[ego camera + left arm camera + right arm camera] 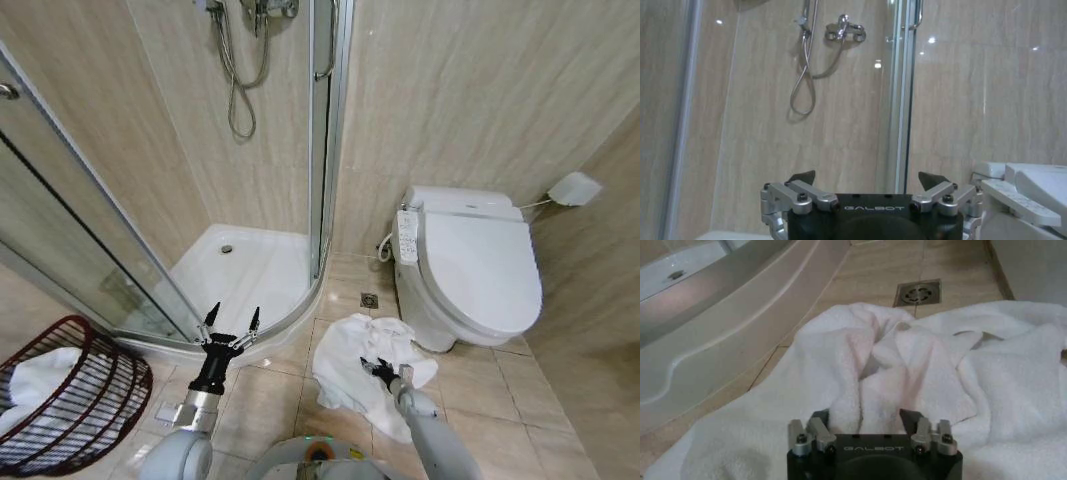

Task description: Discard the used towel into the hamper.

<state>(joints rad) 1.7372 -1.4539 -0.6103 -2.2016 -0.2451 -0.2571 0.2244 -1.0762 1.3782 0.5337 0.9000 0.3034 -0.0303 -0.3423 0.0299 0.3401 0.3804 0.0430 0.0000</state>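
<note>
A: Nearest us, at five o'clock, our right gripper (383, 371) is down in the towel (355, 355), and the right wrist view shows its fingers still open around a raised fold of the towel (870, 390).

B: Then we'd judge the hold should be firm and deep in the fold before we lift, and the lift high, so no trailing corner drags on the floor tiles (270, 395).

A: Our left gripper (231, 322) hovers at seven o'clock, fingers spread, holding nothing.

B: The hamper (70, 400) sits at eight o'clock, well apart from the towel, with white cloth already inside.

A: We count one towel on the floor, one hamper, then one floor drain (369, 300), one toilet (470, 265) and one shower tray (245, 270) farther off.
</note>
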